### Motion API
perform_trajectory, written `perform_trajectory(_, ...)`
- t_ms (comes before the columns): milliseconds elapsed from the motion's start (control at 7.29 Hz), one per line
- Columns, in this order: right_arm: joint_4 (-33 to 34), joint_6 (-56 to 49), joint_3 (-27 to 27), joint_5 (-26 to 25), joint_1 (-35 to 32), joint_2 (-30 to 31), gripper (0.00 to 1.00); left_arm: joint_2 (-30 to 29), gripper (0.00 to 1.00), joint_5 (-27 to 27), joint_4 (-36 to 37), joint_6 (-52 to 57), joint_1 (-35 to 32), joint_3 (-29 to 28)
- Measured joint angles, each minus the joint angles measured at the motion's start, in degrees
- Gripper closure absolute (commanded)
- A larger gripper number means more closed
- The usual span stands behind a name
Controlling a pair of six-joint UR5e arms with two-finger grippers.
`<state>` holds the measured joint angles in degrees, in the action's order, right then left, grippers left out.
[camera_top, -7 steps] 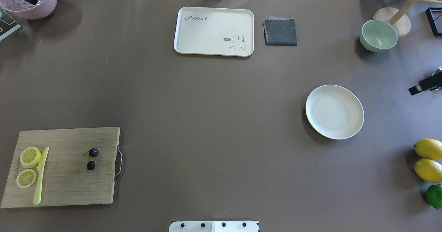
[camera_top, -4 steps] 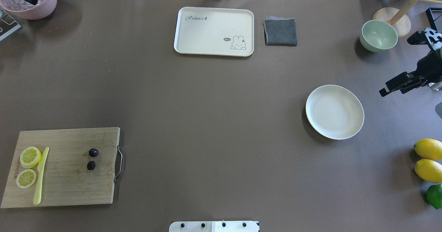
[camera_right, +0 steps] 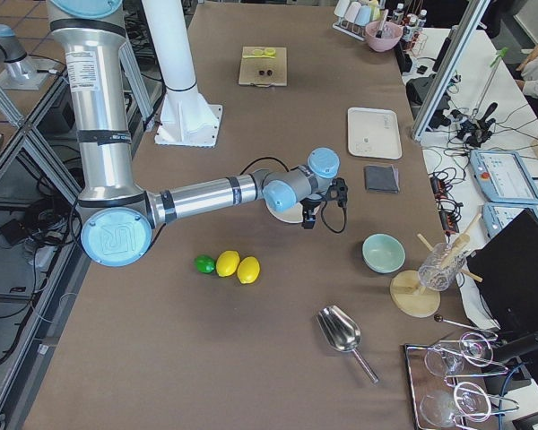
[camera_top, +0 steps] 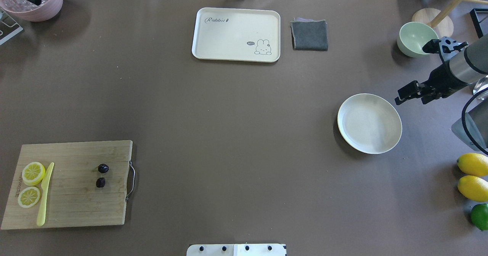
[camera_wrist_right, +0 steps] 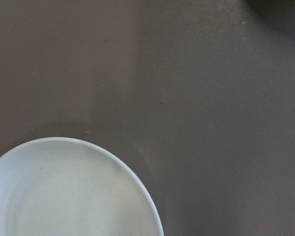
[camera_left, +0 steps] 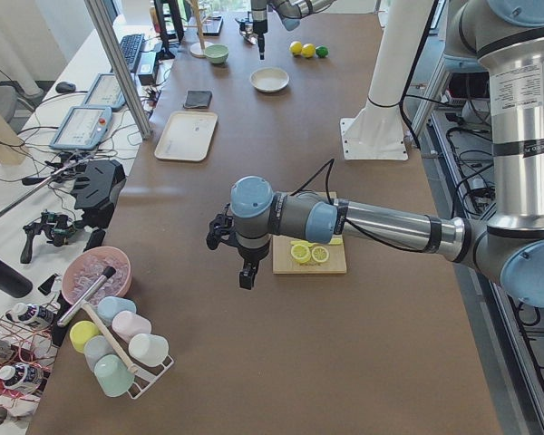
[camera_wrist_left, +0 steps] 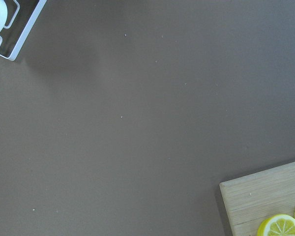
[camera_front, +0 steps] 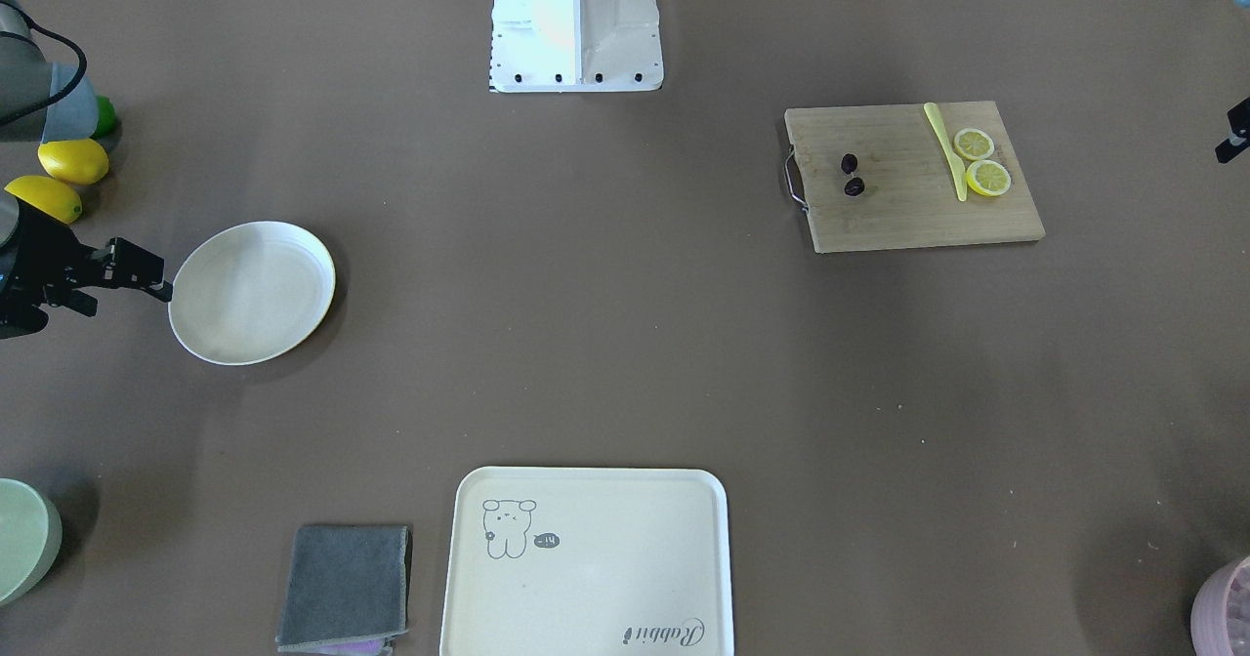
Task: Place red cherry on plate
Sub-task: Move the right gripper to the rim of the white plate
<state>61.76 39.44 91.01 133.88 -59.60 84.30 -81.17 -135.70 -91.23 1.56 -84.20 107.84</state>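
The red cherry is two tiny dark fruits lying on the wooden cutting board, also seen in the front-facing view as the red cherry. The round cream plate sits bare at the right, far from the board. My right gripper hovers just beyond the plate's far right rim with its fingers apart and nothing between them; it also shows as the right gripper. Only a black tip of my left gripper shows in the front-facing view. In the left side view that gripper hangs beside the board's outer end, state unclear.
Two lemon slices and a yellow knife share the board. A cream tray and grey cloth lie at the far edge, with a green bowl nearby. Lemons and a lime sit at the right edge.
My right arm has swung in from the right edge, leftward to the plate's far right rim. The cherries and the plate have not moved.
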Motion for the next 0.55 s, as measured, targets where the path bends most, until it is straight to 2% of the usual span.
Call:
perform_trajectory(137, -8.1, 2.5, -4.9, -0.7, 0.5, -0.1, 0.06, -0.1, 0.02, 0.0, 0.0, 0.0, 0.0, 0.0)
perform_trajectory(274, -13.4, 5.3, -7.8, -1.1, 1.1, -0.3, 0.10, -0.1, 0.02, 0.0, 0.0, -0.1, 0.0, 0.1)
perform_trajectory(548, -17.0, 10.1, -9.1, -1.1, 2.3, -0.6, 0.11, -0.1, 0.02, 0.0, 0.0, -0.1, 0.0, 0.2)
